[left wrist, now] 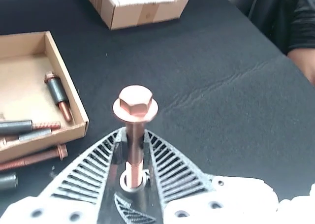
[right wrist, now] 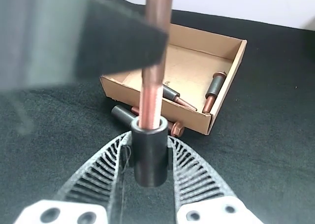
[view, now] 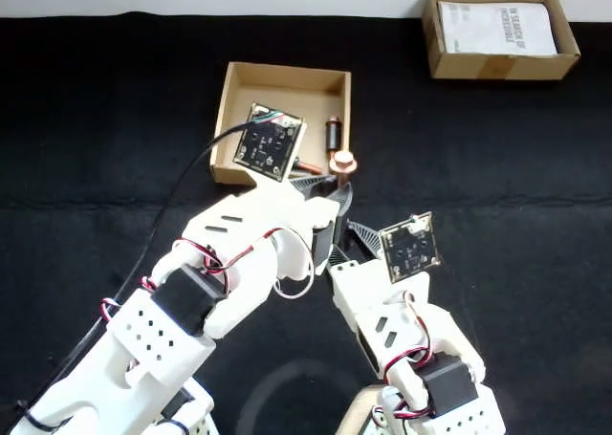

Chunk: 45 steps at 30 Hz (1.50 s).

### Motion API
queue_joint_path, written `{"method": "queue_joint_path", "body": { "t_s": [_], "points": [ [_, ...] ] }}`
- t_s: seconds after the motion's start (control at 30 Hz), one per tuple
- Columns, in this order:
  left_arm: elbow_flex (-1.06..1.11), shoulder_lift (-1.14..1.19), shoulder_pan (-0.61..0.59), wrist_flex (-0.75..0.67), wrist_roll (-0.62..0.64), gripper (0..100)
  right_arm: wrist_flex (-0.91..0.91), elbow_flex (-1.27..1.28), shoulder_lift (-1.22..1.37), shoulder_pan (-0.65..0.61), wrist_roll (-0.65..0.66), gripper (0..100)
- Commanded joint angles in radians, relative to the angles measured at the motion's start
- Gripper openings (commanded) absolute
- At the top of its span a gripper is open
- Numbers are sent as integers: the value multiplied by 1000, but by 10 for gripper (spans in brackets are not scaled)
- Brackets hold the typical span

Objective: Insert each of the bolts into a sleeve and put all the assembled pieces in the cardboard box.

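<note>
Gripping the dark sleeve (right wrist: 150, 160) upright in the right gripper (right wrist: 150, 141), with ribbed jaws pressed shut against its two sides. Receiving the copper bolt (right wrist: 153, 71) straight down into the sleeve's open top, with the shank's lower end inside the bore.

Pinching that bolt by the shank in the left gripper (left wrist: 134, 134), with jaws closed on it just below the flanged hex head and the head standing clear beyond the fingertips. Meeting the right gripper tip to tip above the black cloth (view: 497, 196), just beside the near right corner of the cardboard box (view: 234, 119).

Lying inside the box: three assembled pieces (left wrist: 56, 93), one along the right wall, the other two flat near the front wall. Resting on the cloth just outside the front wall: a loose bolt (left wrist: 37, 157) and, beside it, a spare sleeve (left wrist: 7, 181).

Sitting well apart at the table's far right corner: a second box (view: 478, 67), holding a printed sheet (view: 497, 29).
</note>
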Motion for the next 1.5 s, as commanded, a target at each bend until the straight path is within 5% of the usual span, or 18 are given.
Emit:
{"method": "queue_joint_path", "body": {
  "t_s": [0.0,0.4,0.67,1.03,1.33,1.47],
  "points": [
    [-1,1,5,-23,-5,9,1,-68,-10,8,12,8],
    [-1,-2,15,63,-9,20,-2,-68,-10,8,12,8],
    [-25,-5,7,278,-11,296,-5,-70,-10,13,29,8],
    [-242,-96,4,766,-110,284,-255,-151,243,58,141,8],
    [-154,-437,-225,793,-190,29,-432,-501,771,56,149,8],
    [-94,-578,-357,798,-215,9,-430,-661,964,56,181,8]
  ]
}}
